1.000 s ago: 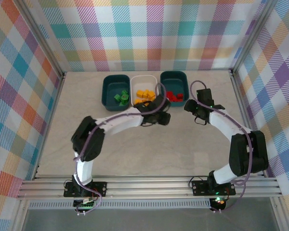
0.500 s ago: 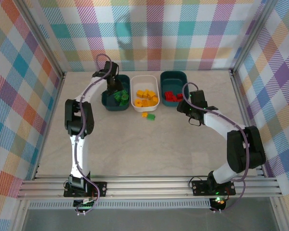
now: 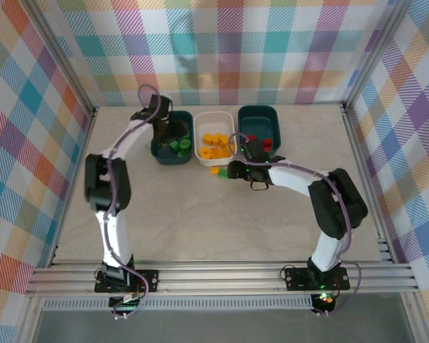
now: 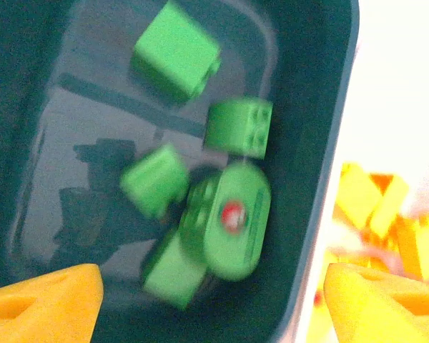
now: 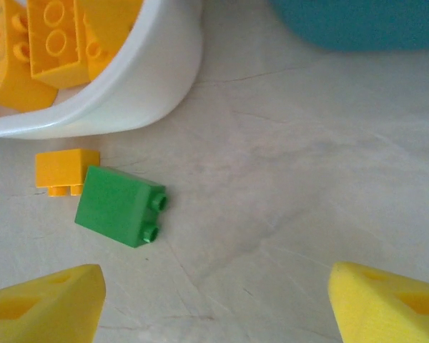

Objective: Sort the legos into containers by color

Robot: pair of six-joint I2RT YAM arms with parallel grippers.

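Top external view shows the white tub [image 3: 214, 113] in the middle of a row of three, and I place everything from it. Yellow bricks [image 3: 216, 143] lie inside it. The left teal tub [image 3: 173, 161] stands just beside it on one side and holds green bricks [image 3: 176, 147]. The right teal tub [image 3: 257, 108] stands just beside it on the other and holds red bricks [image 3: 259, 143].

Two bricks lie loose on the table [image 3: 200, 221] just in front of the white tub. In my right wrist view the loose yellow brick [image 5: 66, 171] sits near the tub's curved wall. The loose green brick [image 5: 120, 206] lies right against it on the side away from the tub, tipped over with its studs pointing sideways.

My right pincer [image 5: 214, 304] hangs over bare table in front of the white tub, a little past the two loose bricks. Its fingers are spread wide with nothing between them.

My left pincer [image 4: 211, 307] hovers over the left teal tub, beside the white tub's left wall, also spread wide and empty. Under it, blurred, lie five green pieces, one of them a rounded piece [image 4: 225, 218] with a red dot.

Checked walls [image 3: 236, 50] rise behind the white tub and along both sides of the table.
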